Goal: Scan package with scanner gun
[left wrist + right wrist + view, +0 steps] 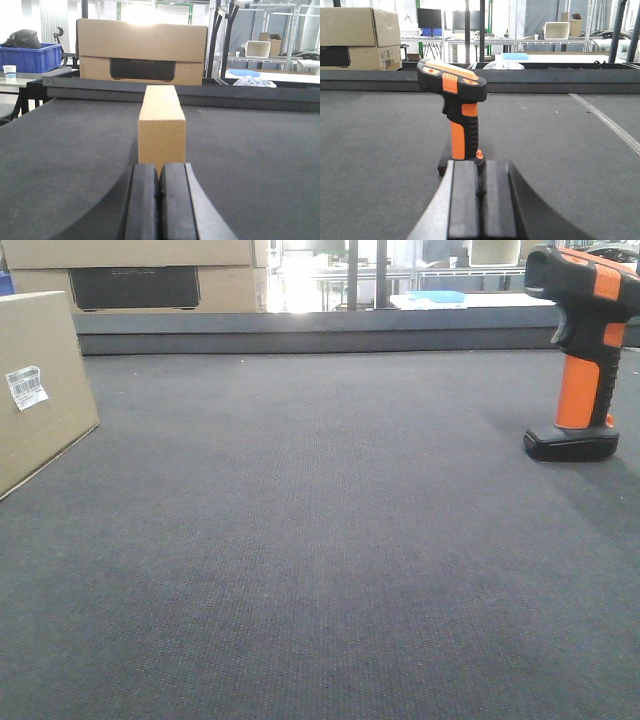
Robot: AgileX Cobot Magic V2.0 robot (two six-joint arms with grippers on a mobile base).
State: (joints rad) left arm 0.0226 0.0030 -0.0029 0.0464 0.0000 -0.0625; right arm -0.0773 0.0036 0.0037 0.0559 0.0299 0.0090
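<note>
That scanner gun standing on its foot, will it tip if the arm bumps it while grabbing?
Probably tips easily: the scanner gun stands upright on a small foot with a big overhanging head. The ribbed handle likely grips well. It looks rigid.

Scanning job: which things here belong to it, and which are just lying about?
Job: package, scanner gun.
Lying about: large cardboard box with dark panel, blue crate, paper cup, white bin.

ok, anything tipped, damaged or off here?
Nothing stands out. The package stands on its edge, undented, with its white label showing; the scanner gun stands upright on its foot.
</note>
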